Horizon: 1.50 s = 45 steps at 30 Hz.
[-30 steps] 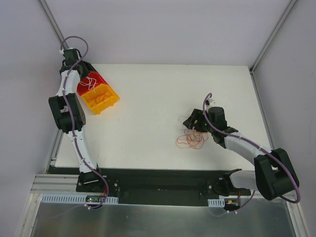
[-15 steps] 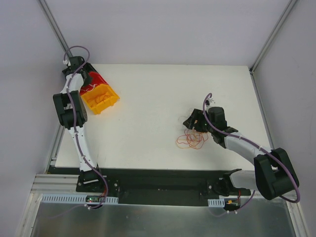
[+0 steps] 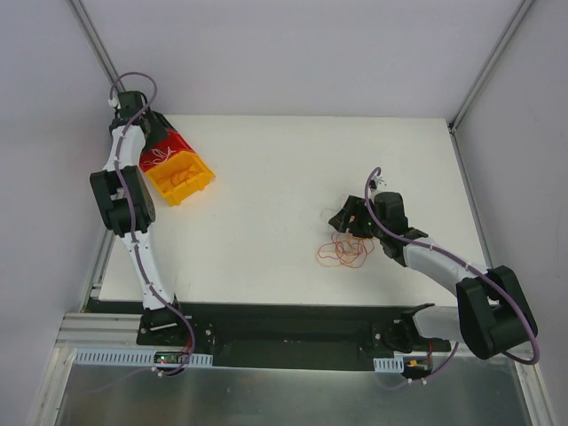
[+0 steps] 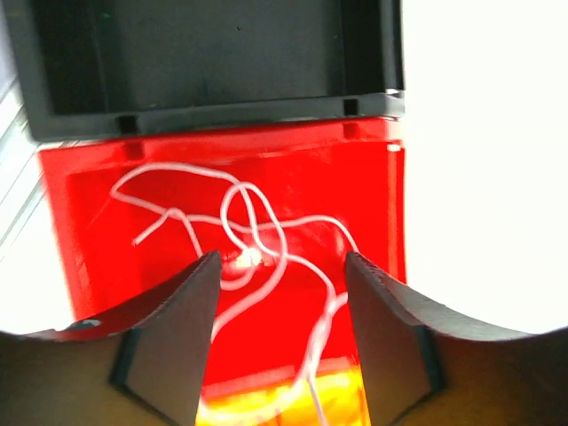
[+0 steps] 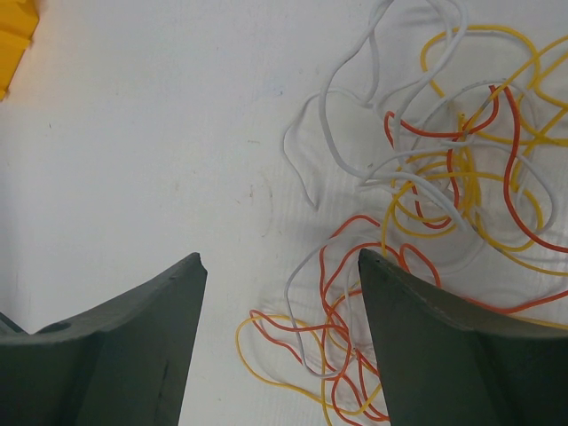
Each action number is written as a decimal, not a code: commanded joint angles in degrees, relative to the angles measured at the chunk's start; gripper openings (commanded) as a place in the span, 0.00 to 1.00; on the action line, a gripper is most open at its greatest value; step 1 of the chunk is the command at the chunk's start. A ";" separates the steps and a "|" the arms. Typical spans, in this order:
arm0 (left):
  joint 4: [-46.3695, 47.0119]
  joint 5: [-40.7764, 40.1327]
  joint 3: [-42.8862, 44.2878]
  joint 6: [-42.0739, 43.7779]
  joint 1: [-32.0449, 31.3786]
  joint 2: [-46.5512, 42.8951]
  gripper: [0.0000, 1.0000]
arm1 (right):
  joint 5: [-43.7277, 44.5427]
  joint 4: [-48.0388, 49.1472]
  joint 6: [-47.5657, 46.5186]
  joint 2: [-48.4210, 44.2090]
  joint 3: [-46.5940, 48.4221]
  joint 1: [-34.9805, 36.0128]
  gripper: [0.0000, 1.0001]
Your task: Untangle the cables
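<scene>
A tangle of thin orange, red, yellow and white cables (image 3: 343, 252) lies on the white table right of centre. In the right wrist view this tangle (image 5: 444, 177) spreads under and beyond the right finger. My right gripper (image 3: 349, 222) (image 5: 282, 259) hovers open over its edge and holds nothing. One white cable (image 4: 257, 235) lies looped inside the red bin (image 4: 89, 195) at the far left corner. My left gripper (image 3: 153, 142) (image 4: 282, 257) hangs just above it with its jaws apart, one finger on each side of the strand.
A yellow bin (image 3: 181, 177) holding orange strands sits against the red bin (image 3: 170, 142). A black bin (image 4: 213, 53) stands behind the red one. The table's left edge and a metal rail (image 3: 92, 35) run close to the left arm.
My left gripper has gone from shut to open over the red bin, and the white cable now lies free in it. The left wrist shifted a little. The right arm has not moved.
</scene>
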 commanded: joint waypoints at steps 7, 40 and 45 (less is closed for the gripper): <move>-5.98 6.28 -11.28 -0.90 -0.17 -30.77 0.76 | 4.97 -13.58 0.12 -5.24 4.43 -0.38 0.72; 22.76 41.11 -36.00 19.40 -61.43 -12.96 0.56 | -7.85 -32.94 -4.19 -6.66 7.07 -6.18 0.65; 23.02 41.02 -38.46 20.27 -63.19 -15.42 0.25 | -8.55 -31.54 -3.13 -5.17 6.90 -6.18 0.65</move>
